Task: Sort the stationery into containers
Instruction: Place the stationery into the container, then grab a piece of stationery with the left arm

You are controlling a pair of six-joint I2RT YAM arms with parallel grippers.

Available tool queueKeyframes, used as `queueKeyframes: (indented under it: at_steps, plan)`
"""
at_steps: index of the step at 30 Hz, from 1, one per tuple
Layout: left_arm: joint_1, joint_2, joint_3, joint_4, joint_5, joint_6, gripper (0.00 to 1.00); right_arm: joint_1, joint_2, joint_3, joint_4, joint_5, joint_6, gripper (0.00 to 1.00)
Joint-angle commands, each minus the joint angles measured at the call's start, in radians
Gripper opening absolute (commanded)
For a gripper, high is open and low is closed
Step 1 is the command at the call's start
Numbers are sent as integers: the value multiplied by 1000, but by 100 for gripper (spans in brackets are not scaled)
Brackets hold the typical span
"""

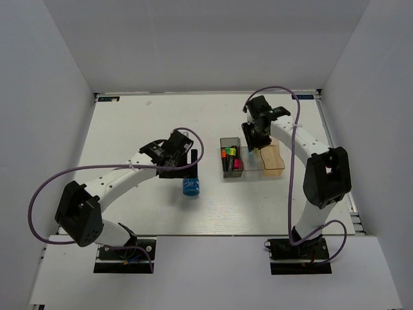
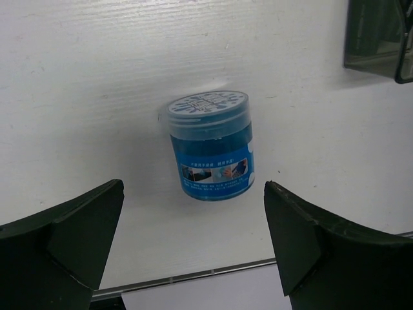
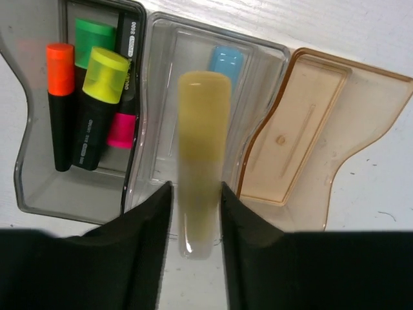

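1. Releasing the pale yellow stick [image 3: 203, 129], my right pincer [image 3: 197, 194] lines it over the clear bin [image 3: 150, 97] to join the light blue stick [image 3: 226, 62].
2. My left pincer [image 2: 193, 187] gapes empty above the blue tub [image 2: 211, 145], to straddle it.

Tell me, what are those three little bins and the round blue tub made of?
All look like plastic. The grey bin, clear bin and orange bin are glossy and see-through: the white table shows through their floors. The blue tub seems a clear jar with a frosted lid and printed label; the blue may be its contents.
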Motion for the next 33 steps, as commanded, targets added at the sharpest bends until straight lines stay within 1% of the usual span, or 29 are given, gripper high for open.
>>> queueKeyframes:
  at_steps: [1,2,3,4,6,7,9,10,13,16,17,19,20,24,27,29,33]
  plan:
    - [-5,33,41,12,-32,38,100,-1,1,15,-10,-55,18,50]
    - [-5,53,44,13,-35,43,100,-1,4,18,-27,-65,18,68]
    - [-7,62,47,13,-35,41,100,1,7,24,-28,-76,16,79]
    - [-7,79,50,1,-46,41,100,-3,7,25,-39,-94,10,83]
    - [-2,114,92,-33,-48,40,100,-1,-10,22,-42,-107,3,86]
    - [-6,139,140,-81,-55,34,100,-4,-28,12,-42,-148,-4,88]
    - [-7,170,174,-115,-51,33,100,-6,-65,-7,-25,-171,-16,88]
    - [-8,177,196,-129,-48,44,100,-7,-100,-48,-18,-200,-20,88]
    - [-16,185,222,-126,-48,50,100,-10,-187,-132,45,-216,-34,88]
    - [-20,237,293,-218,-69,-17,100,-10,-249,-177,85,-217,-34,88]
    - [-32,266,347,-299,-106,-52,100,-12,-266,-191,88,-213,-31,88]
    - [-69,295,366,-327,-135,-98,100,-21,-283,-196,88,-214,-28,89]
    - [-76,308,369,-339,-150,-120,100,-24,-293,-203,87,-214,-27,89]
    - [-91,326,322,-324,-126,-198,100,-39,-336,-226,88,-208,-22,89]
    - [-115,358,329,-349,-134,-247,100,-55,-364,-252,94,-208,-16,89]
    - [-126,385,334,-364,-135,-262,100,-64,-376,-274,102,-213,-16,89]
    - [-129,414,323,-340,-140,-290,100,-85,-402,-317,111,-231,-4,89]
